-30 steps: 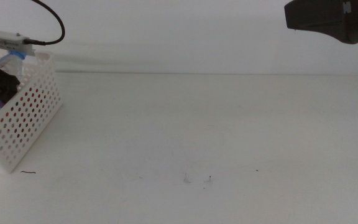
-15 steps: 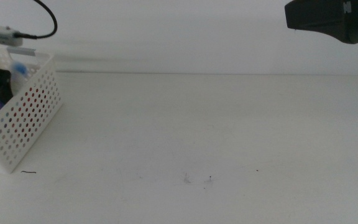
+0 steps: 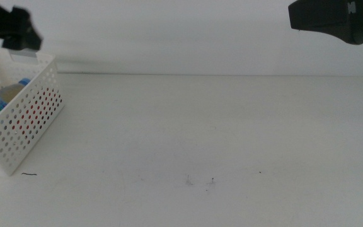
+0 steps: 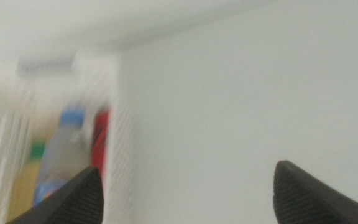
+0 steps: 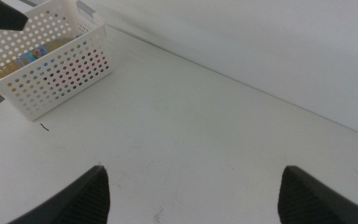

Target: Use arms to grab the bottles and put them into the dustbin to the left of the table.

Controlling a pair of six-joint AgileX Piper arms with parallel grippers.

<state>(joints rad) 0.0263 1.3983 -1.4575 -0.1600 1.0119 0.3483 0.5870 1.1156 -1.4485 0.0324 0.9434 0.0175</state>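
Observation:
The white perforated dustbin (image 3: 24,123) stands at the table's left edge. The clear blue-capped water bottle (image 3: 4,96) lies inside it, and red shows through the holes. The blurred left wrist view shows the water bottle (image 4: 64,146), the red can (image 4: 101,140) and the yellow tea bottle (image 4: 22,183) together in the bin. My left gripper (image 3: 11,28) hangs above the bin's far rim; in its wrist view (image 4: 188,193) the jaws are wide apart and empty. My right gripper (image 3: 329,19) waits high at the far right, open and empty (image 5: 201,193).
The white table (image 3: 219,126) has a few small dark specks near the front (image 3: 212,181) and a short dark mark by the bin's near corner (image 3: 28,174). The right wrist view also shows the dustbin (image 5: 48,62) and the table's far edge.
My left gripper has let go of the water bottle and risen out of the dustbin. The bottle now lies in the bin. The right arm has not moved.

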